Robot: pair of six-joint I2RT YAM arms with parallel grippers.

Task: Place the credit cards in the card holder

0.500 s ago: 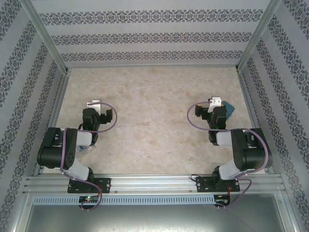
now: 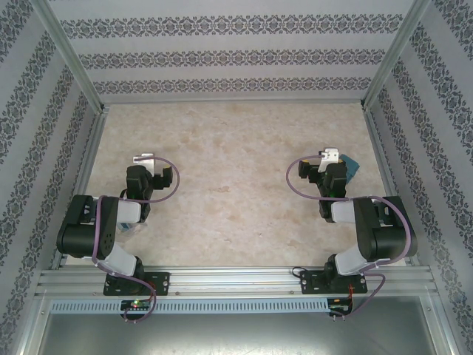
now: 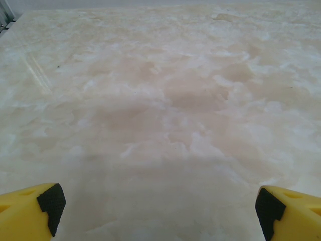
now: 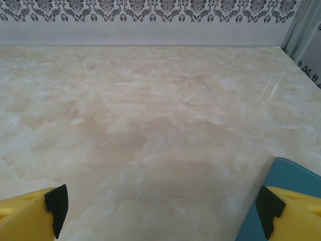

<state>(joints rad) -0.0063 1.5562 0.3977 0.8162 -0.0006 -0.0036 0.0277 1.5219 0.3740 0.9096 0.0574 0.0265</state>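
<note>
Left fingers [image 3: 30, 211] and right fingers [image 4: 30, 213] both stand spread wide, grasping nothing, low over the marbled desk [image 3: 160, 100]. A teal flat thing [image 4: 286, 173] lies under the right arm's right-hand finger. One rounded corner shows; finger and frame edge cut off the rest. Card or wallet, I cannot tell.

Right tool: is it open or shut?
The right tool is open: its yellow fingers stand far apart at the right wrist view's bottom corners, holding nothing.
</note>
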